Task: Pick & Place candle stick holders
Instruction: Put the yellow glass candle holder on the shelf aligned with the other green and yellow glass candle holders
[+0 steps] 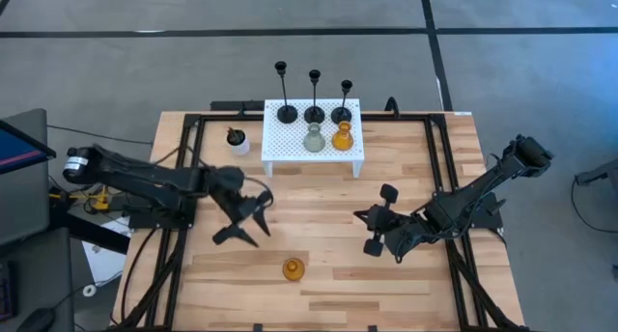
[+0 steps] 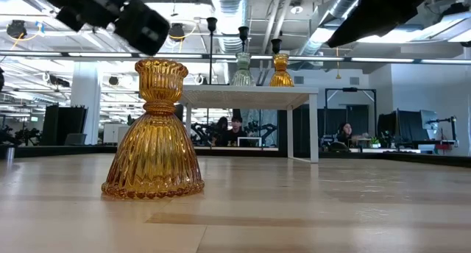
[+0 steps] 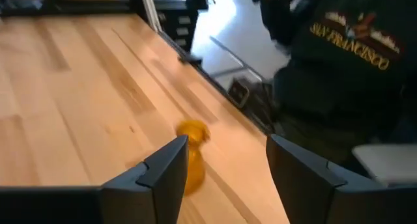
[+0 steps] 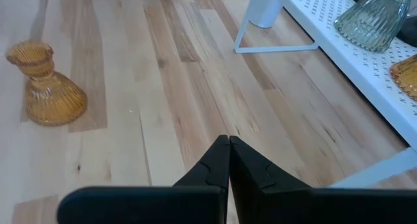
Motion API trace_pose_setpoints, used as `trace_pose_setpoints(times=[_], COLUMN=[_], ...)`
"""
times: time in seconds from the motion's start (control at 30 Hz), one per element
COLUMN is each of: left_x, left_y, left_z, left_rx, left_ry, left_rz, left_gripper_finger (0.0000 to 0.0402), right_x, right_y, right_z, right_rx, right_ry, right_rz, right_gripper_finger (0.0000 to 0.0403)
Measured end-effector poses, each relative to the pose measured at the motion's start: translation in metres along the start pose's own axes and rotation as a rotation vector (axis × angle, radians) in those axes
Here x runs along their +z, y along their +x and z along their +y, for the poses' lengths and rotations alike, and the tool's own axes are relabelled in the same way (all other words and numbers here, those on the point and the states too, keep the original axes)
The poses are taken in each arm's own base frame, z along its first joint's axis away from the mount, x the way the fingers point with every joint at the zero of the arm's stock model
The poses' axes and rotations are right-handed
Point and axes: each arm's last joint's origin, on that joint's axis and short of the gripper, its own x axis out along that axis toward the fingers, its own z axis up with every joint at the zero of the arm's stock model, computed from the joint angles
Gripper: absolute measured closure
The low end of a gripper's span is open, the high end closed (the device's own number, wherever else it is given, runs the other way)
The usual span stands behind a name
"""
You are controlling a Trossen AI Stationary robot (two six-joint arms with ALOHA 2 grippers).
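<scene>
High view: amber holder alone, unobstructed; left end effector spread, right end effector pressed together.

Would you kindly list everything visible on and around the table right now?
Black candle holders: three, black, back row on the stand.
Clear-grey glass holder: one, front of the stand.
Amber glass holder on stand: one, beside the clear-grey one.
Amber glass holder on table: one, upright, near the front edge.
Perforated stand: one, white, table's back.
Small pot: one, white, left of the stand.
Table: one, light wood.
Person: one, dark top, beyond the table edge.
Left end effector: open, near the table holder.
Right end effector: shut, idle.
</scene>
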Motion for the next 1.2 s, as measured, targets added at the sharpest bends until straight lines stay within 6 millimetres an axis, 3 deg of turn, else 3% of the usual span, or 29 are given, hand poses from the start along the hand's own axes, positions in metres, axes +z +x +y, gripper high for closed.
trace_pose_setpoints(times=[0.3, 0.57, 0.83, 1.2], left_x=[-0.019, -0.044, -0.058, -0.052], left_y=[0.038, 0.065, 0.075, 0.077], left_z=[-0.019, -0.011, -0.006, -0.005], left_rx=[-0.112, 0.014, 0.032, 0.034], left_ry=[0.047, 0.111, 0.107, 0.250], left_rz=[0.028, 0.156, 0.221, 0.154], left_gripper_finger=[0.0207, 0.0213, 0.0218, 0.0257], right_x=[0.005, 0.007, 0.011, 0.012], right_y=[0.000, 0.001, 0.001, 0.001], right_z=[0.002, 0.002, 0.003, 0.003], right_rx=[0.020, 0.022, 0.035, 0.037], right_ry=[0.048, 0.065, 0.154, 0.183], right_rz=[-0.040, -0.052, -0.080, -0.083], right_gripper_finger=[0.0403, 0.0403, 0.0403, 0.0403])
